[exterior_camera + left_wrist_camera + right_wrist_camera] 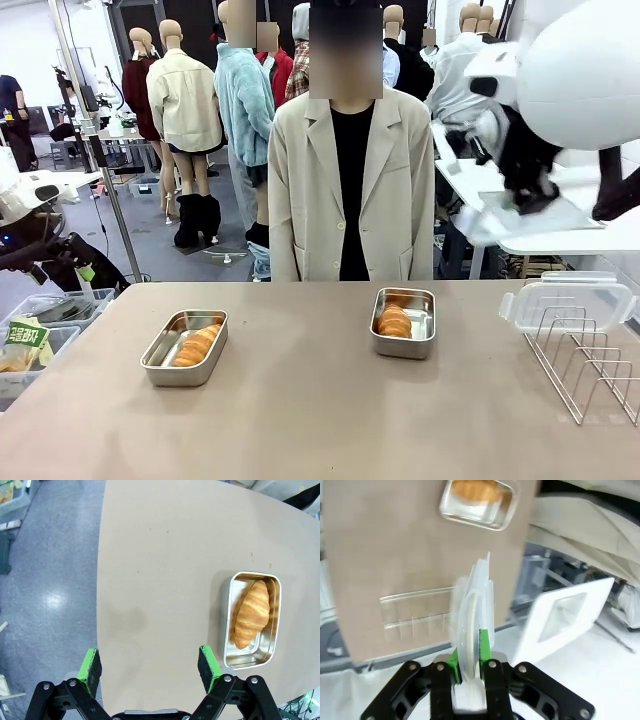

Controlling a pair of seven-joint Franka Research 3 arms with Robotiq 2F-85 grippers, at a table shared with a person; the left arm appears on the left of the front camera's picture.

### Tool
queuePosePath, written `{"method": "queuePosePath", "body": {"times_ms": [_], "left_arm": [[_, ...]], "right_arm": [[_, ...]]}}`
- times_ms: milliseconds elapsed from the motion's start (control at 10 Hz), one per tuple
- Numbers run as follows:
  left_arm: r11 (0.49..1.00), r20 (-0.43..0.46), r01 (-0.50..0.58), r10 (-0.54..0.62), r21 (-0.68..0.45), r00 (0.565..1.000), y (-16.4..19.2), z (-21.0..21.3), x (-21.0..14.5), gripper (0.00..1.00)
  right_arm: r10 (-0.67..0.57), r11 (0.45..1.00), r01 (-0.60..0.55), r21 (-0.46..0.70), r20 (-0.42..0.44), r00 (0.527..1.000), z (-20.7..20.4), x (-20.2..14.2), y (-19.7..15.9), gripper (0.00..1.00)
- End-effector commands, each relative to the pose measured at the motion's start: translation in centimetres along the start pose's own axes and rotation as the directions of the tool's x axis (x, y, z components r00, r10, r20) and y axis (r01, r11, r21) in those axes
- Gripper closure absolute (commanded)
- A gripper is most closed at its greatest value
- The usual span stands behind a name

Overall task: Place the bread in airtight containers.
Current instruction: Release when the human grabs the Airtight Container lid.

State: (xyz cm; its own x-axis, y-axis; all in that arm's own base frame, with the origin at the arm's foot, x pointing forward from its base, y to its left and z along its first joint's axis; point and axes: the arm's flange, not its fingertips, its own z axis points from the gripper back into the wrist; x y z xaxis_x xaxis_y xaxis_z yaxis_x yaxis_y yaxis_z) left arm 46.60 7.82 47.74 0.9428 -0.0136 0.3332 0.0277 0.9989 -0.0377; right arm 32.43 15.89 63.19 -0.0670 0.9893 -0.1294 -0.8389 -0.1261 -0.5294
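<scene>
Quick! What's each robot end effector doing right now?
Left end effector: open, holding nothing.
Right end effector: closed on a clear plastic lid.

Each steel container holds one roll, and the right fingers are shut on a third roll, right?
Not quite. The left container and the right container do hold one roll each, but the right gripper has its fingers shut on a clear plastic lid, not a roll; the right wrist view shows it.
</scene>
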Motion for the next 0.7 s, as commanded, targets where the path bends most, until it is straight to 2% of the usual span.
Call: {"method": "queuePosePath", "body": {"times_ms": [0, 100, 300, 600], "left_arm": [[1.000, -0.003, 0.002, -0.002, 0.006, 1.000, 0.2, 0.2, 0.0, 0.00], [1.000, -0.003, 0.002, -0.002, 0.006, 1.000, 0.2, 0.2, 0.0, 0.00], [1.000, -0.003, 0.002, -0.002, 0.006, 1.000, 0.2, 0.2, 0.0, 0.00], [1.000, -0.003, 0.002, -0.002, 0.006, 1.000, 0.2, 0.2, 0.0, 0.00]], "right_arm": [[-0.026, 0.993, 0.031, -0.117, 0.049, 0.998, -1.9, 2.8, -3.7, 1.00], [-0.033, 0.994, 0.041, -0.098, 0.084, 0.996, -2.5, 4.0, -6.1, 1.00], [-0.050, 0.999, 0.048, 0.026, 0.090, 0.995, -4.2, 5.1, -10.7, 1.00], [-0.171, 0.985, 0.169, 0.046, 0.037, 0.985, -6.0, 4.6, -15.7, 1.00]]}}
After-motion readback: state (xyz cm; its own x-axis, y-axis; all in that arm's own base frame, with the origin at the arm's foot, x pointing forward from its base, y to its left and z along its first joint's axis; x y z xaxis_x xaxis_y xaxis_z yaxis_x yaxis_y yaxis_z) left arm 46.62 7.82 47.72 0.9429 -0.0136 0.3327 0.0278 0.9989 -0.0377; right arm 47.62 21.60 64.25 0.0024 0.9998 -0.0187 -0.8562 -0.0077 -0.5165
